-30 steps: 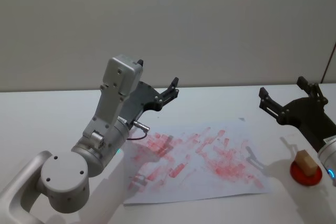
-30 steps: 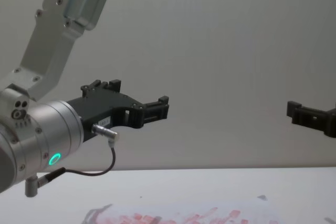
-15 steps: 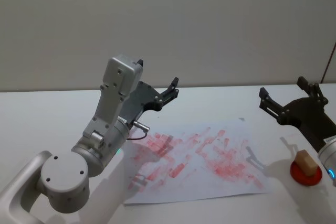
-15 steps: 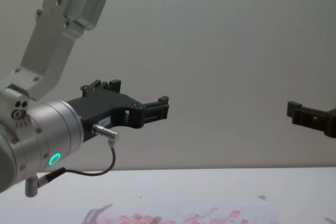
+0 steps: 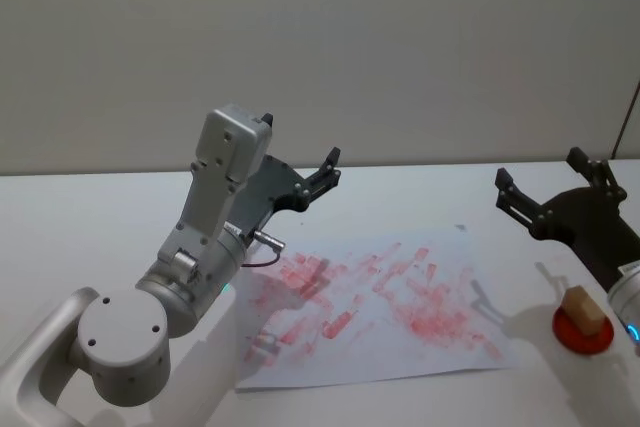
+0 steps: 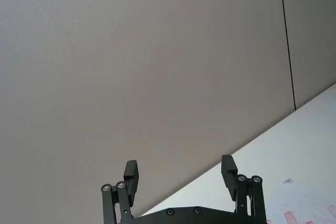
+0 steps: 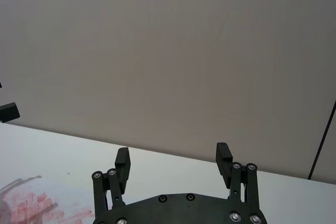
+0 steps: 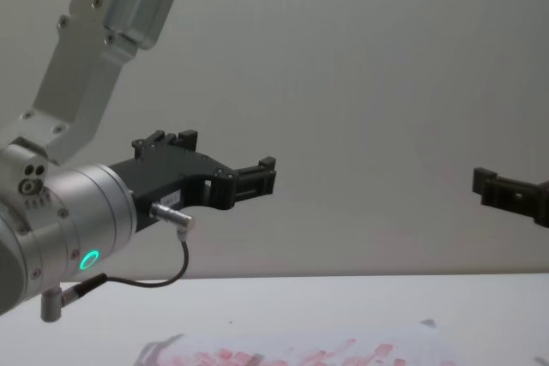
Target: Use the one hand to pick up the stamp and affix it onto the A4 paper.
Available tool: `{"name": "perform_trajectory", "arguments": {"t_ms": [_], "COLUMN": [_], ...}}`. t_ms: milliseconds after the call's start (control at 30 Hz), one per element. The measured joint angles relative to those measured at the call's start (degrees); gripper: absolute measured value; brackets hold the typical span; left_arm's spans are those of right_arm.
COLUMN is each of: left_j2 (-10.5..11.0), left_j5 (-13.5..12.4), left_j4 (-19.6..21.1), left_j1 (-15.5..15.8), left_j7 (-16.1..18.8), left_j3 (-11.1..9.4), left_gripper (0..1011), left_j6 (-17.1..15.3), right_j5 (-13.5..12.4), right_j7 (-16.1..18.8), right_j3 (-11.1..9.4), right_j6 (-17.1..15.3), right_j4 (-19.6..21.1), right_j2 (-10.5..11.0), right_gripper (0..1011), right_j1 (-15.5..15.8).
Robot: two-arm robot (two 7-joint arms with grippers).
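Plain pale wall behind, white worktop point(image 5: 90, 217) out front. Compared with half a second back, the right pincer point(image 5: 538, 169) has slid a hair toward its own right; nothing else budges. Its fingers are spread wide, empty, hanging above the worktop. The stamp point(image 5: 583, 309), a little tan wooden block, sits on a red round pad point(image 5: 585, 339) back behind that pincer, near its wrist. The A4 paper point(image 5: 380, 297), smeared with red marks, lies flat to the pincer's left, far left corner hidden behind the left arm. The left pincer point(image 5: 330, 169) is spread too, raised over the sheet's far side.
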State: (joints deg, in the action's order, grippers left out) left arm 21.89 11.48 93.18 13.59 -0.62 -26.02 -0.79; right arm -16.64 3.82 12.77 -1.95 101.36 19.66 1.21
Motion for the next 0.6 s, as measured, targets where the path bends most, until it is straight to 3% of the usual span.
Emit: {"name": "perform_trajectory", "arguments": {"t_ms": [200,600], "left_j2": [0.0,0.0], "left_j5": [0.0,0.0], "left_j4": [0.0,0.0], "left_j1": [0.0,0.0], "left_j7": [0.0,0.0], "left_j3": [0.0,0.0], "left_gripper": [1001,1001], "left_j6": [0.0,0.0], "right_j5": [-1.1,-4.9], "right_j7": [-1.1,-7.0], "right_j3": [-1.0,-4.8], "right_j6": [0.0,-1.7], "right_j4": [1.7,7.1], "right_j2": [1.8,8.3], "right_gripper": [1001,1001], "right_j1": [2.4,12.8]}}
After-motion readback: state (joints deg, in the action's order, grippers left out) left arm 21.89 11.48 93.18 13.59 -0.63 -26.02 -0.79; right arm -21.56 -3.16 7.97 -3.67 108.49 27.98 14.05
